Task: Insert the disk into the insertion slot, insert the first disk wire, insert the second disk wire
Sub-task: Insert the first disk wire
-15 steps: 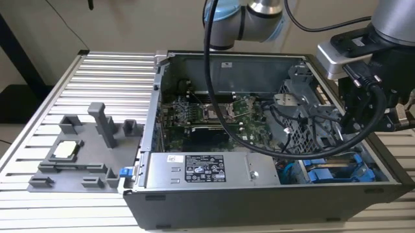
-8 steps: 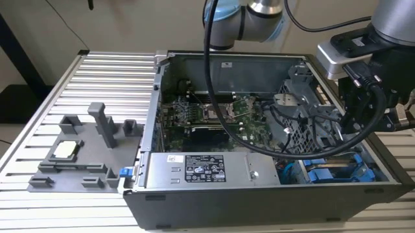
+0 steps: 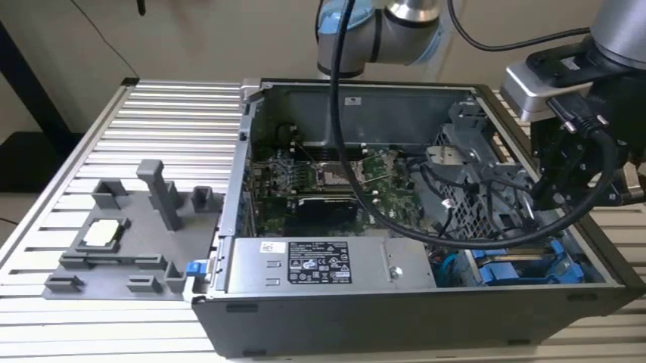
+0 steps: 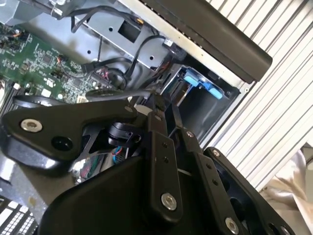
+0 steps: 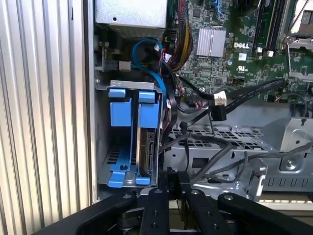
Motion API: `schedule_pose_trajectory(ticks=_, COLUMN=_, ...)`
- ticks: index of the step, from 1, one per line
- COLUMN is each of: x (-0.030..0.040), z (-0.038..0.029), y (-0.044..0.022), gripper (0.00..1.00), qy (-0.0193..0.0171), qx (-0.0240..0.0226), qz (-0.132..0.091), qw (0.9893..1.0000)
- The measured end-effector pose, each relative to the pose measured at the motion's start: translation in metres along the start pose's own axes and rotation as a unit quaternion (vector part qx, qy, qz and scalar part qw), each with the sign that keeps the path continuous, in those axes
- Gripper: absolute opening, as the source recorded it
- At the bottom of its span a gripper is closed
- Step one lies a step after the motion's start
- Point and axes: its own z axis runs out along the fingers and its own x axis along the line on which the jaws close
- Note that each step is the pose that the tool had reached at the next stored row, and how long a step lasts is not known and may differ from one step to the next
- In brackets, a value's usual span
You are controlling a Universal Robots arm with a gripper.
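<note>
Toward the exterior view's right, beyond the silver box (image 3: 308,265), the disk (image 5: 145,147) sits in the insertion slot (image 5: 124,84). The gripper (image 5: 176,177) beside it is nearly closed. Loose cables (image 5: 195,103) crowd there; a wire would want a square approach.

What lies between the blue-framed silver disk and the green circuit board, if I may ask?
A tangle of black cables, in the first wrist view, between the blue-framed silver disk and green circuit board.
</note>
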Motion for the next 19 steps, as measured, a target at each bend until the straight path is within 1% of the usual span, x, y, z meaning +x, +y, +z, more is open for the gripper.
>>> schedule_pose_trajectory(ticks=3, x=0.0005, z=0.0016, y=-0.0081, gripper=0.19, qy=0.0021, qx=-0.0205, qz=0.001, qw=0.9998)
schedule_pose_trajectory(ticks=6, x=0.001, z=0.0033, y=-0.0162, gripper=0.19, qy=0.0041, qx=-0.0419, qz=0.002, qw=0.9991)
schedule_pose_trajectory(ticks=8, x=0.0014, z=0.0044, y=-0.0218, gripper=0.19, qy=0.0054, qx=-0.0571, qz=0.002, qw=0.9983)
schedule_pose_trajectory(ticks=10, x=0.0017, z=0.0054, y=-0.0268, gripper=0.19, qy=0.0068, qx=-0.0711, qz=0.003, qw=0.9974)
schedule_pose_trajectory(ticks=13, x=0.0021, z=0.0069, y=-0.0329, gripper=0.19, qy=0.0078, qx=-0.0895, qz=0.004, qw=0.996)
schedule_pose_trajectory(ticks=15, x=0.0023, z=0.0084, y=-0.0357, gripper=0.19, qy=0.0076, qx=-0.0962, qz=0.004, qw=0.9953)
schedule_pose_trajectory(ticks=19, x=0.0028, z=0.0121, y=-0.0409, gripper=0.19, qy=0.007, qx=-0.1067, qz=0.005, qw=0.9943)
